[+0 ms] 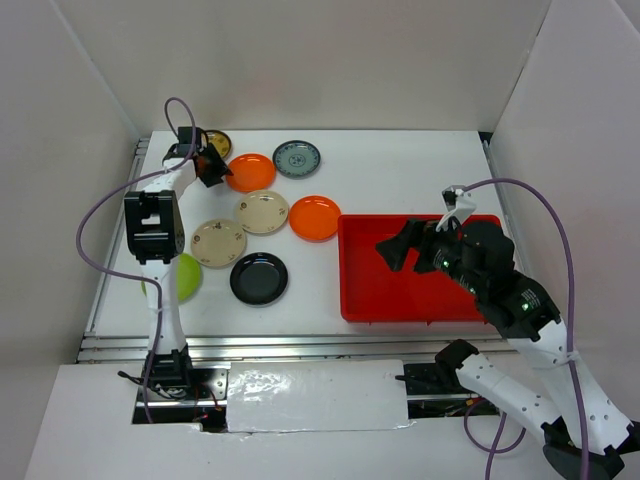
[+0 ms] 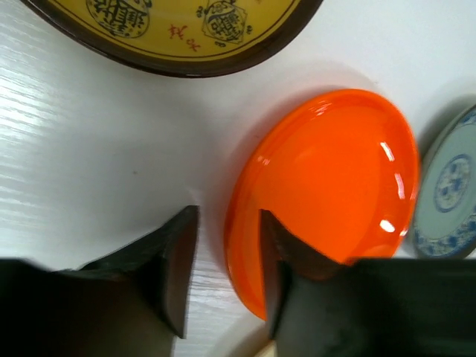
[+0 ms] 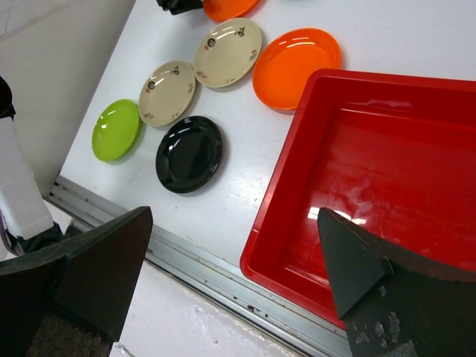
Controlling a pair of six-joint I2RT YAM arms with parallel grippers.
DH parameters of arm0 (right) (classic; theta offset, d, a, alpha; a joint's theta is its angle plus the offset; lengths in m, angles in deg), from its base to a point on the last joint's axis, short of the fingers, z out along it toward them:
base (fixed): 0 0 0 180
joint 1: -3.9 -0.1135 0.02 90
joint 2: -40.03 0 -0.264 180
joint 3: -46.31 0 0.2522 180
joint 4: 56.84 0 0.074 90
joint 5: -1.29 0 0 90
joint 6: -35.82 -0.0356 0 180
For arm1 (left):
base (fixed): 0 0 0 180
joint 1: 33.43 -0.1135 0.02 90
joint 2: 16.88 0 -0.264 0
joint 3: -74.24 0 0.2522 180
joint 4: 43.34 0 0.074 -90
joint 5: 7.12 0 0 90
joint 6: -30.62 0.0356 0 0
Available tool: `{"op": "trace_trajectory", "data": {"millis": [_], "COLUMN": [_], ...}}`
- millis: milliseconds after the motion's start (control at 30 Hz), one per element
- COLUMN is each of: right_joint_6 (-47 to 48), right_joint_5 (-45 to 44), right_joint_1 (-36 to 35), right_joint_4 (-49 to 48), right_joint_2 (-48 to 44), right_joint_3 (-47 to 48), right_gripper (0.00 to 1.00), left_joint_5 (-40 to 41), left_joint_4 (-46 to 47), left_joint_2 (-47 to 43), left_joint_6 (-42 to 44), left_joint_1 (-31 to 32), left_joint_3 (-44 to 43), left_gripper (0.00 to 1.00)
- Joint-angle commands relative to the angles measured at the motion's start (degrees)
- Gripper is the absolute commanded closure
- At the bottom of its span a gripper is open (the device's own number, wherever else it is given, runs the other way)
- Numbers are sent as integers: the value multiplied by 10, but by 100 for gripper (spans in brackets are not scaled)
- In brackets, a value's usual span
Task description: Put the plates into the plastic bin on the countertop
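My left gripper (image 1: 214, 170) (image 2: 227, 271) is open at the back left, its jaws astride the left rim of an orange plate (image 1: 251, 172) (image 2: 335, 171): one finger on the countertop (image 1: 400, 170), the other over the plate. A yellow-brown ornate plate (image 1: 218, 139) (image 2: 186, 30) and a grey-blue plate (image 1: 297, 158) (image 2: 450, 201) lie beside it. Two beige plates (image 1: 262, 212) (image 1: 218, 242), a second orange plate (image 1: 315, 217), a black plate (image 1: 259, 278) and a lime green plate (image 1: 182, 277) lie on the left half. My right gripper (image 1: 420, 238) (image 3: 234, 260) is open and empty above the near left part of the empty red bin (image 1: 420, 290) (image 3: 387, 149).
White walls close in the table on three sides. A metal rail (image 1: 300, 345) (image 3: 193, 271) runs along the near edge. My left arm's upper link (image 1: 152, 225) hangs over the left side, partly covering the green plate.
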Motion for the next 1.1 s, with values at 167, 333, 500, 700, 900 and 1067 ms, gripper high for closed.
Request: {"op": "trace_trajectory", "data": {"millis": [167,333,500,700,900,1067], "right_joint_6": [11,14,12,10,-10,-70], "right_joint_5": [-6,-9,-22,-27,-56,-130], "right_joint_1": [-6,-7,-10,-10,1,15], "right_joint_4": [-27,-20,-23,-24,-34,-31], "right_joint_2": [4,6,2,4,-8,-43], "right_joint_3": [6,8,4,-2,-9,6], "right_gripper": [0,0,0,0,0,0], "left_joint_5": [1,17,68,128,99,29], "left_joint_4": [-65,-106,-51,-34,-25,-21], "left_joint_2": [50,32,-127,-281,-389,-432], "left_joint_6": [-1,-16,-43,-46,-25,-26], "left_joint_1": [7,2,3,25,80,195], "left_joint_3": [-25,-32,102,148,170,196], "left_gripper": [69,100,100,100,100,100]}}
